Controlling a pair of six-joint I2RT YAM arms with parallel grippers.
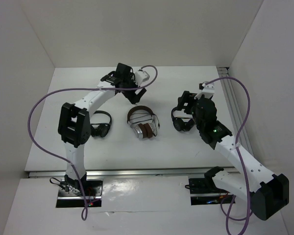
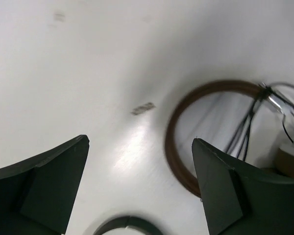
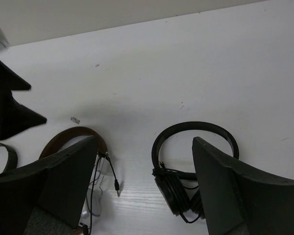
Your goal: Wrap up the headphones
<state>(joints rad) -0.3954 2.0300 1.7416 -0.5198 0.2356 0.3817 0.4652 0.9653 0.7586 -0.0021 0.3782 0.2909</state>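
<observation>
The headphones (image 1: 142,125) lie flat at the table's middle, brown headband toward the back, silver earcups with brown pads toward the front. Their thin black cable (image 3: 108,169) hangs off the headband's right side and ends in a plug (image 3: 117,187) on the table. My left gripper (image 1: 133,94) is open and empty, just behind the headband; the brown headband (image 2: 174,142) curves beside its right finger. My right gripper (image 1: 181,105) is open and empty above a black pair, with the brown headband (image 3: 63,136) behind its left finger.
One all-black pair (image 1: 101,125) lies left of the brown one; its band (image 2: 127,223) shows in the left wrist view. Another black pair (image 3: 186,171), cable wound round it, lies to the right (image 1: 183,123). White walls enclose the table (image 1: 78,152).
</observation>
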